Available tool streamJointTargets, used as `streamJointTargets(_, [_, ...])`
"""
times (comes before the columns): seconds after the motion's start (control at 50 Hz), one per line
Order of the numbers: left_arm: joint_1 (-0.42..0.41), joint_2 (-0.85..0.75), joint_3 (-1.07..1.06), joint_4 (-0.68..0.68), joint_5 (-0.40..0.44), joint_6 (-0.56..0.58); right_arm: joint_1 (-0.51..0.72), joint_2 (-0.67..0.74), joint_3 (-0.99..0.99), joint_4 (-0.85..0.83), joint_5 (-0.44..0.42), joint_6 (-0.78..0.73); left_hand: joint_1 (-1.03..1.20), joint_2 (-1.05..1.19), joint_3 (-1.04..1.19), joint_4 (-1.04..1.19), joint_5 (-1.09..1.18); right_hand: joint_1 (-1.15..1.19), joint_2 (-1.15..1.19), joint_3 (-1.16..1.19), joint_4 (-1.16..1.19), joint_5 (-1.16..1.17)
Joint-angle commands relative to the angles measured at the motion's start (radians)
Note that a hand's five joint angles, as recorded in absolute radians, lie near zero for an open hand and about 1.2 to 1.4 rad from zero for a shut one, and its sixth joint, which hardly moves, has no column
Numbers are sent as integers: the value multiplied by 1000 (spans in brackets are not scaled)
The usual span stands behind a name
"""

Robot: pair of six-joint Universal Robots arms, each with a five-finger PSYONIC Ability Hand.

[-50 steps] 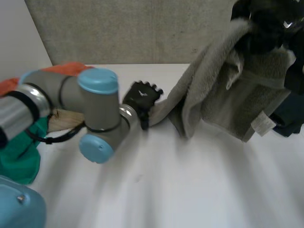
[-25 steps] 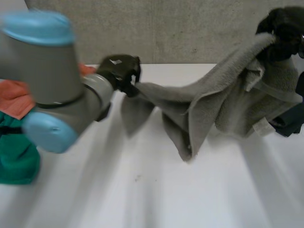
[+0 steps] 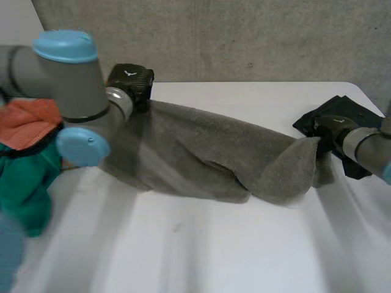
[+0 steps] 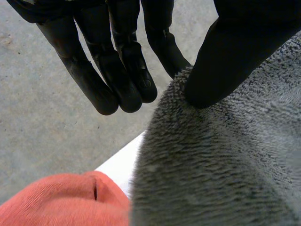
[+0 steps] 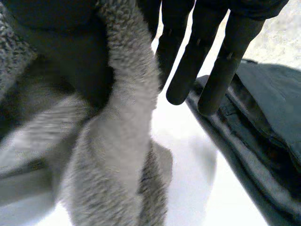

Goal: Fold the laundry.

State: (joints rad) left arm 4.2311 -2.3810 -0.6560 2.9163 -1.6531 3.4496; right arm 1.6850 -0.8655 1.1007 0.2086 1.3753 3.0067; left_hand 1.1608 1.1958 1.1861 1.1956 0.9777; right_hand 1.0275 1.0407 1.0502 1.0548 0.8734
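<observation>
The grey towel (image 3: pixel 208 155) lay drawn out across the white counter (image 3: pixel 214 244), sagging in loose folds between the two hands, with its middle resting on the surface. The left hand (image 3: pixel 130 81) held its far-left corner near the back edge of the counter; in the left wrist view the thumb pressed the towel's edge (image 4: pixel 225 160) against one finger, the other fingers (image 4: pixel 117 52) straight and free. The right hand (image 3: pixel 330 129) held the opposite end, bunched, and the right wrist view showed that edge (image 5: pixel 127 117) pinched between thumb and straight fingers (image 5: pixel 197 42). Just beside the right hand lay a dark folded garment (image 3: pixel 351 113). Near the left arm an orange cloth (image 3: pixel 27 122) sat above a green cloth (image 3: pixel 24 183).
</observation>
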Motion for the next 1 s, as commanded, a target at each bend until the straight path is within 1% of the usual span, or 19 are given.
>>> streamJointTargets(0.02, [-20,-193,228,6,27,5,41,-3,24,-178,79,-28,-533,-568,-559,-568,-525,-693,-706,-715,-720,-713])
streamJointTargets(0.04, [-22,-193,230,6,30,5,41,-6,27,-192,82,-37,-699,-734,-724,-734,-691,-843,-856,-865,-870,-863])
streamJointTargets(0.06, [-23,-189,228,4,27,3,41,-9,30,-196,85,-46,-820,-855,-845,-855,-811,-853,-866,-876,-880,-873])
streamJointTargets(0.14, [-31,-124,161,-2,13,8,33,-47,76,-158,82,-118,-906,-941,-931,-941,-898,-853,-866,-876,-880,-873])
streamJointTargets(0.16, [-33,-77,101,1,0,10,25,-78,100,-134,77,-156,-915,-950,-940,-950,-906,-853,-866,-876,-880,-873])
streamJointTargets(0.22, [-40,3,-8,3,-14,14,10,-127,152,-107,59,-222,-915,-950,-940,-950,-906,-853,-866,-876,-880,-873])
streamJointTargets(0.24, [-49,56,-90,7,-16,20,-1,-160,192,-95,36,-273,-915,-950,-940,-950,-906,-853,-866,-876,-880,-873])
streamJointTargets(0.28, [-63,109,-173,17,-11,29,-11,-193,232,-87,5,-325,-898,-933,-923,-932,-889,-853,-866,-876,-880,-873])
streamJointTargets(0.3, [-78,156,-259,29,-1,39,-24,-226,275,-86,-31,-377,-871,-906,-897,-906,-863,-853,-866,-876,-880,-873])
streamJointTargets(0.36, [-108,210,-378,59,25,52,-42,-274,341,-87,-82,-437,-830,-865,-855,-865,-821,-853,-866,-876,-880,-873])
streamJointTargets(0.38, [-129,232,-442,85,50,63,-51,-303,381,-90,-119,-472,-754,-789,-780,-789,-746,-830,-843,-852,-857,-850])
streamJointTargets(0.44, [-163,240,-513,128,90,83,-59,-335,435,-92,-169,-505,-680,-715,-706,-715,-672,-797,-811,-820,-825,-818])
streamJointTargets(0.46, [-181,235,-539,151,107,92,-60,-351,470,-95,-200,-514,-637,-672,-662,-671,-628,-762,-776,-785,-790,-783])
streamJointTargets(0.54, [-220,180,-548,190,122,121,-57,-378,548,-121,-264,-526,-437,-472,-462,-472,-429,-683,-696,-705,-710,-703])
streamJointTargets(0.62, [-237,108,-507,188,111,161,-54,-379,602,-202,-297,-534,-378,-413,-403,-413,-369,-671,-684,-694,-698,-691])
streamJointTargets(0.7, [-255,42,-444,161,99,180,-50,-377,642,-291,-303,-529,-375,-410,-400,-410,-366,-548,-561,-571,-575,-568])
streamJointTargets(0.78, [-269,-15,-381,126,79,186,-34,-372,674,-359,-303,-526,-381,-416,-406,-415,-372,-498,-511,-521,-525,-518])
streamJointTargets(0.9, [-278,-79,-301,87,52,186,-15,-340,689,-403,-292,-534,-381,-416,-406,-416,-372,-492,-505,-515,-519,-512])
streamJointTargets(1.0, [-286,-118,-254,78,53,194,-11,-317,686,-414,-275,-534,-389,-424,-415,-424,-381,-477,-490,-500,-504,-498])
